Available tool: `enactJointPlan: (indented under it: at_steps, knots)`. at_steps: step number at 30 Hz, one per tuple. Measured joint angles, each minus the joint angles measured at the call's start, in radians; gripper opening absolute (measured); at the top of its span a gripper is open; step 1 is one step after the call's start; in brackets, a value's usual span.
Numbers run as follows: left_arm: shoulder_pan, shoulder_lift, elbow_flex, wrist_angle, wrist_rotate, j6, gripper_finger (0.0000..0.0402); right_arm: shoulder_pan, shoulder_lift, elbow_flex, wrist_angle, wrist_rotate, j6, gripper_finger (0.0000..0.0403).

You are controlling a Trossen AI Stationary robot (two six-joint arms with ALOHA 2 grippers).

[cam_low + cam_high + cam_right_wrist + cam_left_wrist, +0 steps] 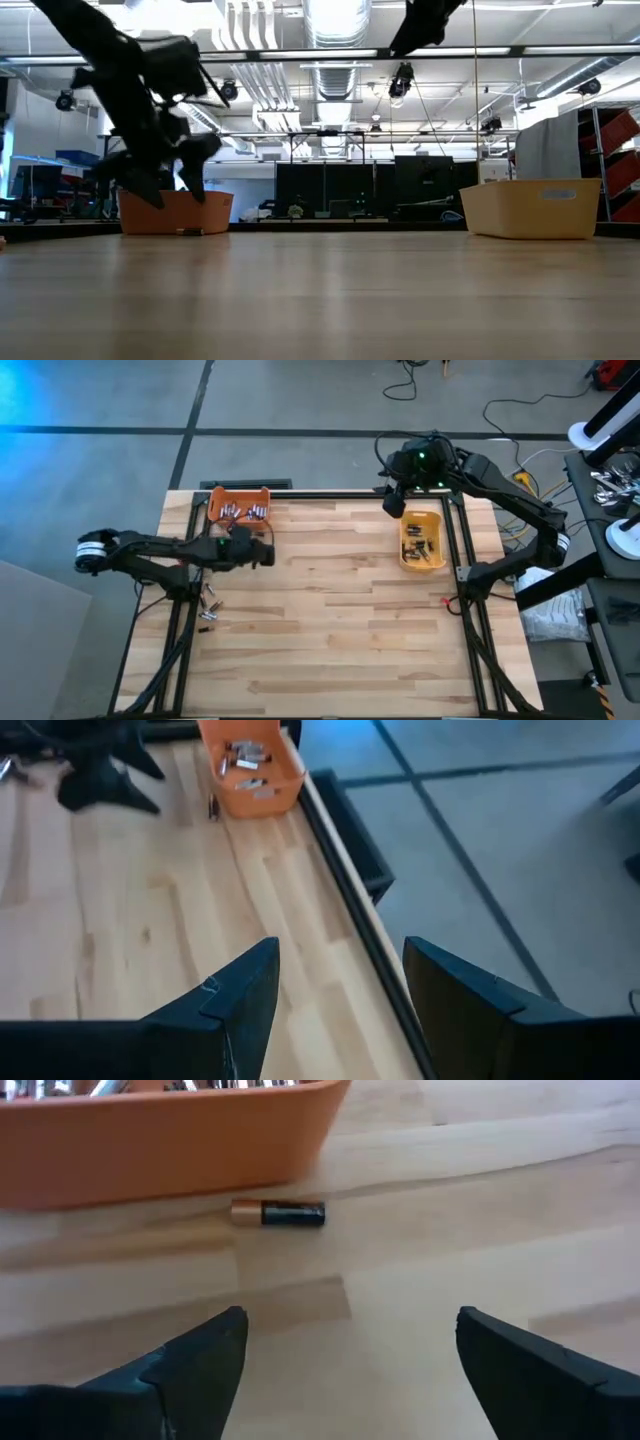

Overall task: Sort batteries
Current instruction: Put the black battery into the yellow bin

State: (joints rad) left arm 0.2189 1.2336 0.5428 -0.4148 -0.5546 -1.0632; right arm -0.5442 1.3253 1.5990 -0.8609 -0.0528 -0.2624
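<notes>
A dark battery with a copper end point(279, 1213) lies on its side on the wooden table, just in front of the orange bin's point(160, 1135) wall. My left gripper point(345, 1330) is open and hovers over the bare wood short of that battery, pointing down at a slant. The orange bin point(238, 507) holds several silvery batteries. The yellow bin point(421, 538) on the right holds several dark ones. My right gripper point(340, 970) is open with nothing between its fingers, raised high near the table's far edge beside the yellow bin.
A few loose batteries point(208, 605) lie near the table's left edge, by the left arm's frame. A black metal frame point(455, 550) runs along the table's sides. Bare wood fills the middle and near part of the table point(340, 630).
</notes>
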Motion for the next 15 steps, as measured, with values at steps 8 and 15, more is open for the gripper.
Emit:
enactJointPlan:
  at_steps: [8, 15]
  knots:
    - [0.166, 0.127, 0.020, 0.073, 0.107, 0.168, 0.0332, 0.000, 0.014, 0.000, 0.012, 0.000, 0.058, 0.0206]
    - [0.178, 0.199, 0.022, 0.163, 0.051, 0.222, 0.0332, 0.000, -0.002, 0.000, -0.002, 0.000, 0.111, 0.0206]
